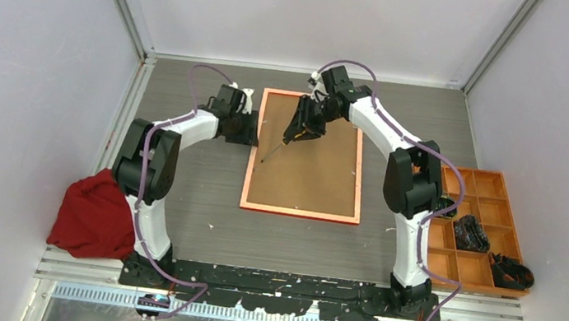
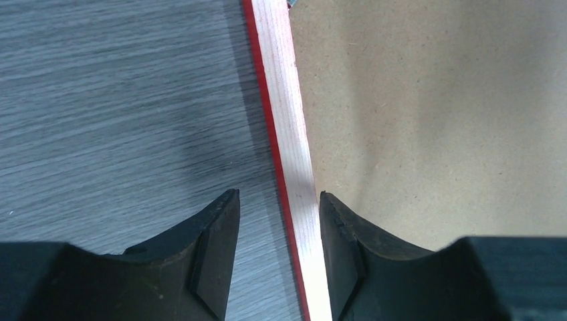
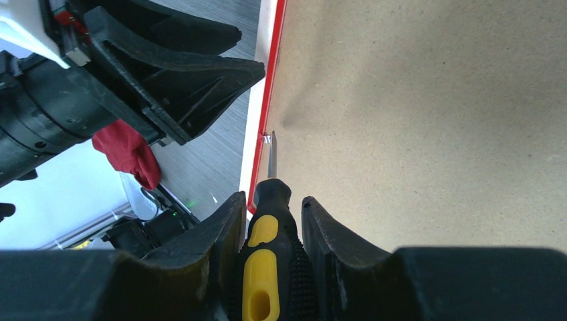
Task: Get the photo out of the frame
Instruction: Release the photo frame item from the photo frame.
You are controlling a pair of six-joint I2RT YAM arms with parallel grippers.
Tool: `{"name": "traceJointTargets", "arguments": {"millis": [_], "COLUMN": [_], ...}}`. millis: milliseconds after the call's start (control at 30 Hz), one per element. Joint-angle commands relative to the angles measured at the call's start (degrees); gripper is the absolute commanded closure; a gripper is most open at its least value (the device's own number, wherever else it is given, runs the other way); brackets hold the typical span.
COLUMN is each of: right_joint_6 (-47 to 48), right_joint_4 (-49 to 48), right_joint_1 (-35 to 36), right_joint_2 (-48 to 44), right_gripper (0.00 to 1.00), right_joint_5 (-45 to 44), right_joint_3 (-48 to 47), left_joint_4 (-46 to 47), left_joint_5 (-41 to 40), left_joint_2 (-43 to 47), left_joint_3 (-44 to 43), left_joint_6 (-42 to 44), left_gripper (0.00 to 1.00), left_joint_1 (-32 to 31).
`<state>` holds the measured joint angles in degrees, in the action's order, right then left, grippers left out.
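From the top camera I see an orange tray at 3 o'clock on the table. It has many little boxes. Three of them hold dark things, and I cannot tell what they are. The other boxes I can see look bare.

The frame lies flat in the middle of the table, back side up. Its long sides run from 12 o'clock to 6 o'clock. A brown board fills it, so the photo is hidden from me. A red cloth sits at 8 o'clock from the frame.

The left gripper is at the frame's 9 o'clock side, near the far corner. The right gripper is over the board and holds a screwdriver that points toward 7 o'clock.

From the left wrist camera, the left gripper is spread. One finger is over the table and one is over the board. The frame's rail runs between them toward 12 o'clock.

From the right wrist camera, the right gripper pinches the screwdriver's yellow and black handle. Its tip is at a small metal tab on the frame's edge.
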<state>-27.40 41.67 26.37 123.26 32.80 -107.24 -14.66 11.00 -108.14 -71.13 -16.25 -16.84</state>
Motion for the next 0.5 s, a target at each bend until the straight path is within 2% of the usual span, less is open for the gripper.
{"name": "traceJointTargets", "arguments": {"millis": [0,167,467], "right_joint_6": [-1.5,-1.5,-1.4], "right_joint_4": [-1.9,-0.3,2.0], "right_joint_1": [0.7,1.1,1.7], "right_joint_2": [-0.6,1.4,3.9], "right_gripper": [0.99,0.99,0.99], "right_joint_5": [2.6,2.6,2.8], "right_joint_3": [-3.2,-5.5,-8.2], "left_joint_4": [0.2,-0.3,-0.3], "left_joint_5": [-1.4,-2.1,-1.8], "left_joint_2": [-0.9,-1.5,-1.9], "left_joint_3": [-1.7,-1.9,-1.3], "left_joint_6": [0.3,0.0,-1.4], "left_gripper": [0.52,0.55,0.7], "left_joint_1": [-0.4,-0.7,-0.9]}}
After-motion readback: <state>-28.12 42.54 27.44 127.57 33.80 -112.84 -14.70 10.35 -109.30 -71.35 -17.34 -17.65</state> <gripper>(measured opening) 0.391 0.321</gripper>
